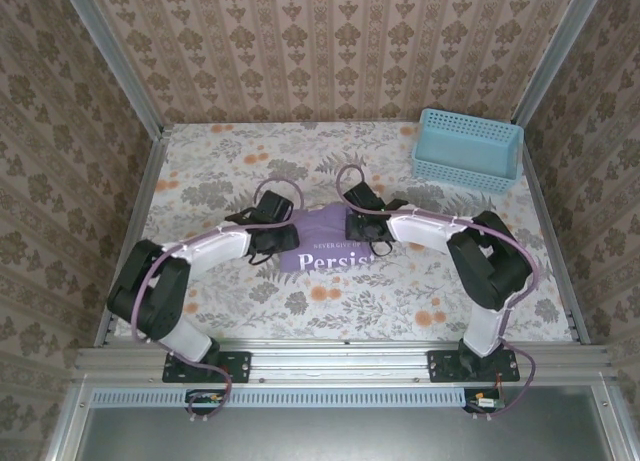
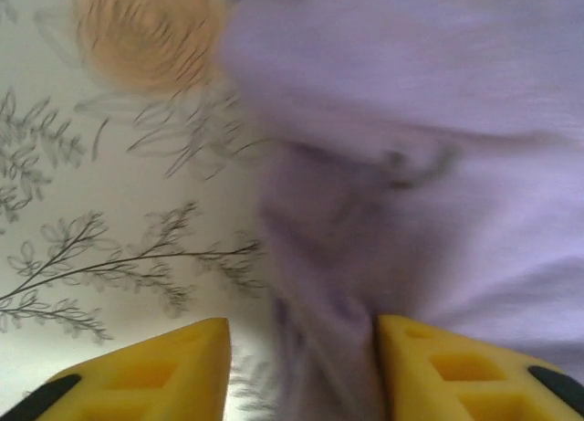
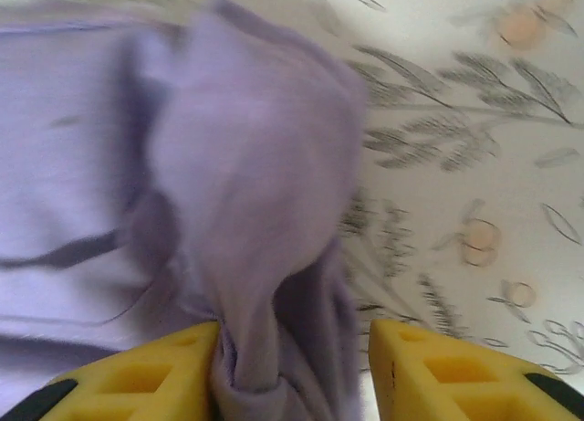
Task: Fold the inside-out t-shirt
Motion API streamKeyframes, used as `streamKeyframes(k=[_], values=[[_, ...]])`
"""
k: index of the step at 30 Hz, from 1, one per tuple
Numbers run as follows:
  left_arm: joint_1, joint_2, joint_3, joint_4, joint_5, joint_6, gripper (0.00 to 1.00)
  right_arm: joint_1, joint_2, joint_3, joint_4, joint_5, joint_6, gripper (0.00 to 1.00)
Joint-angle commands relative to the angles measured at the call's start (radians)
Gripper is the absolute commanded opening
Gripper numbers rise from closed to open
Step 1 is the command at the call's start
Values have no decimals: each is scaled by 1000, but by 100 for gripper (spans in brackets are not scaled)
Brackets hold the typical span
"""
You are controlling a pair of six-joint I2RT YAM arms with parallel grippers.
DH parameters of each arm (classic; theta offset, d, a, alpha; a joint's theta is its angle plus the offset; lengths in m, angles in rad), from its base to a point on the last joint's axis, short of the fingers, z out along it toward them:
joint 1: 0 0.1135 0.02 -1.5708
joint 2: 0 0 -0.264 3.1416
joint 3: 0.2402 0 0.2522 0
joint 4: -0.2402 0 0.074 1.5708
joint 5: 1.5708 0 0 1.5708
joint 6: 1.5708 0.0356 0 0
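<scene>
The inside-out t-shirt (image 1: 325, 246) lies in a small lavender bundle at mid-table, white lettering facing up. My left gripper (image 1: 272, 237) sits at its left edge and my right gripper (image 1: 362, 227) at its right edge. In the left wrist view the yellow fingers of the left gripper (image 2: 303, 371) stand apart; a ridge of the t-shirt (image 2: 411, 165) rests against the right finger, with bare table beside the left one. In the right wrist view the right gripper (image 3: 294, 371) is open too. A bunched fold of the t-shirt (image 3: 246, 165) leans on its left finger, clear of the right one.
A light blue basket (image 1: 467, 149) stands at the back right corner. The table (image 1: 200, 171) has a floral cover. Patterned walls and metal rails enclose it on three sides.
</scene>
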Motion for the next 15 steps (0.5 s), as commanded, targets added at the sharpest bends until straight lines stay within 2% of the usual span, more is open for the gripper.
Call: streamKeyframes(k=[1, 3, 8, 12, 15], values=[[31, -31, -43, -20, -16, -26, 42, -34, -27, -41, -7, 17, 26, 45], [36, -77, -55, -43, -39, -14, 42, -32, -70, -55, -7, 12, 16, 49], [2, -217, -34, -156, -127, -3, 45, 12, -193, -86, -42, 33, -6, 69], [-91, -264, 14, -218, -185, -12, 50, 82, -269, -132, -74, 88, -7, 72], [-155, -238, 19, -183, -148, -38, 55, 148, -291, -167, -73, 110, 2, 73]])
